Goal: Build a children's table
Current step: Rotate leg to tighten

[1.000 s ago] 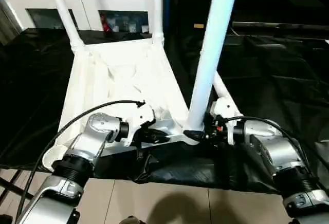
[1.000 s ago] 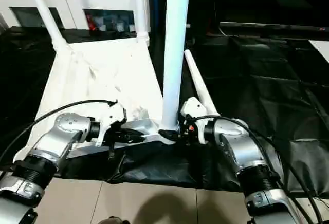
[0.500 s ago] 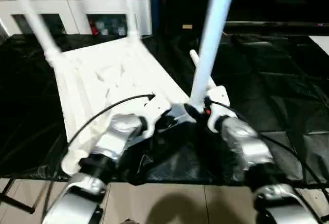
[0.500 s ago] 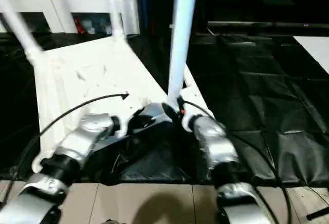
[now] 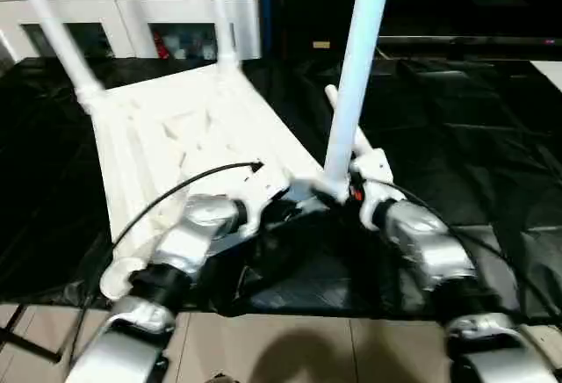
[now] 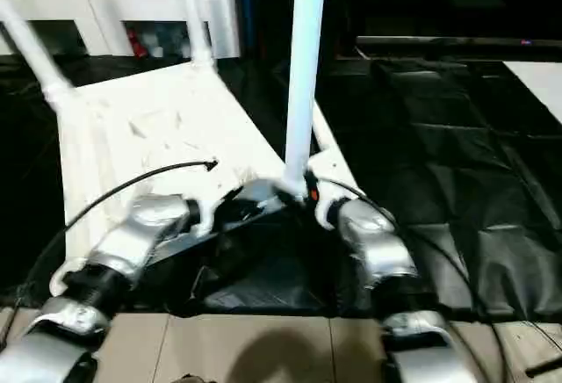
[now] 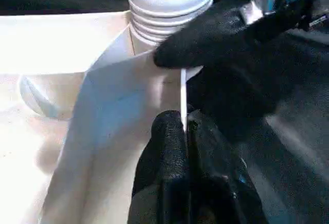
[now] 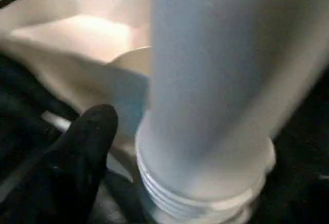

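Head views: table (image 5: 176, 137) lies upside down on black sheet (image 5: 457, 119), underside up, turned at an angle. Two far legs stand in their corner sockets, far-left leg (image 5: 53, 32) and far-right leg (image 5: 219, 14). Near leg (image 5: 356, 75) stands upright at the near right corner. Fourth leg (image 5: 347, 124) lies flat on the sheet just beyond that corner. White cabinet (image 5: 132, 5) with shelf openings stands behind the sheet. Left gripper (image 5: 294, 212) is at the table's near rim, beside the near leg's base. Right gripper (image 5: 344, 197) is at the foot of that leg; a black cable loops over the left forearm.

Left wrist view: left gripper (image 7: 186, 131) has its two fingers (image 7: 164, 152) clenched on the thin rim (image 7: 183, 95) of the table, which runs edge-on between them. Ribbed base of the near leg (image 7: 169, 3) sits in the corner socket just past the rim. A black finger of the right gripper (image 7: 205, 44) lies against that corner.

Right wrist view: near leg (image 8: 216, 80) stands close in front, ribbed foot (image 8: 200, 193) in the socket. One black finger (image 8: 82, 152) stands clear beside it, not touching; fingers released.
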Tool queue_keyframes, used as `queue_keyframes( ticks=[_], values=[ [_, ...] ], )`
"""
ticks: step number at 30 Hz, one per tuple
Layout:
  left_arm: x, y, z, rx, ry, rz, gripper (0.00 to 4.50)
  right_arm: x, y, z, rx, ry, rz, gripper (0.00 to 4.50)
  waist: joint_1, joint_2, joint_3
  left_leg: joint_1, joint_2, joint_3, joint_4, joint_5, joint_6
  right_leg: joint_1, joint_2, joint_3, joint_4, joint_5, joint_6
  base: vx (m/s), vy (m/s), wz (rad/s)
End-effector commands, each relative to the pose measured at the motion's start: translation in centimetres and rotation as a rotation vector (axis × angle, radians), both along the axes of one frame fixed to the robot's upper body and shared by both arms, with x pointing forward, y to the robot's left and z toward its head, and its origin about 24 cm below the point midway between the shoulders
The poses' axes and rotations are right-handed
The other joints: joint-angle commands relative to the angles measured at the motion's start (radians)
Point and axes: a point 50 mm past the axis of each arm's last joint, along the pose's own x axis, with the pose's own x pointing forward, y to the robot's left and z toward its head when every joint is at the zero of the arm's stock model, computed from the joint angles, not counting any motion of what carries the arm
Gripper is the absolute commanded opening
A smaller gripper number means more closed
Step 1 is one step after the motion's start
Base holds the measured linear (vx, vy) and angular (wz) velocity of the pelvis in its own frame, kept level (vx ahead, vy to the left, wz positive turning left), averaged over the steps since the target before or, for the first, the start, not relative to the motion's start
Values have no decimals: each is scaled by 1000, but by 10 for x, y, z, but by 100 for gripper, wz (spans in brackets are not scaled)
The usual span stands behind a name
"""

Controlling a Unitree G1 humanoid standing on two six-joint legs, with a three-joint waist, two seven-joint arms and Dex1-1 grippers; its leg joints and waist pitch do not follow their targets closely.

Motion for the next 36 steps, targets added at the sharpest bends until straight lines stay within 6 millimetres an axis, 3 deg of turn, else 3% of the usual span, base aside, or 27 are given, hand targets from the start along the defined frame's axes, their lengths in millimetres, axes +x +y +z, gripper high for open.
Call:
queue_keyframes(
  ticks=[1, 8, 24, 28, 31, 32, 36],
  values=[
    [-3, -12, 17, -77, -58, -124, 0, -6, 5, 3, -4, -10, 122, 422, 2, -11, -72, 11, 56, -19, -63, -255, 61, 49, -79, 52, -90, -316, -184, 0, 0, 0],
    [-8, 4, 19, -58, -17, -196, 0, -14, -9, 10, -20, 22, 280, 422, 19, -11, -74, 11, 62, -19, -62, -246, 65, 50, -81, 52, -82, -285, -204, 0, 0, 0],
    [-15, 12, 16, -62, 39, -259, 0, -26, -7, 7, 33, 67, 377, 290, 29, -10, -76, 9, 62, -19, -61, -233, 61, 47, -82, 50, -81, -279, -203, 0, 0, 0],
    [-14, 10, 16, -67, 39, -256, 0, -28, -5, 6, 51, 72, 377, 278, 31, -11, -75, 9, 62, -20, -61, -236, 58, 47, -84, 49, -83, -299, -196, 0, 0, 0],
    [-11, 2, 14, -77, 9, -213, 0, -31, 7, 2, 127, 102, 339, 276, 35, -14, -76, 8, 63, -19, -60, -219, 63, 46, -82, 50, -81, -281, -194, 0, 0, 0],
    [-6, -5, 13, -81, -20, -140, 0, -28, 18, -2, 142, 94, 253, 275, 35, -15, -75, 9, 64, -20, -62, -221, 61, 45, -82, 50, -82, -287, -192, 0, 0, 0],
    [2, -20, 13, -86, -65, -18, 0, -12, 33, -11, 135, 79, -6, 275, 17, -14, -68, 12, 58, -25, -69, -282, 14, 40, -88, 48, -95, -410, -160, 0, 0, 0]
  ],
)
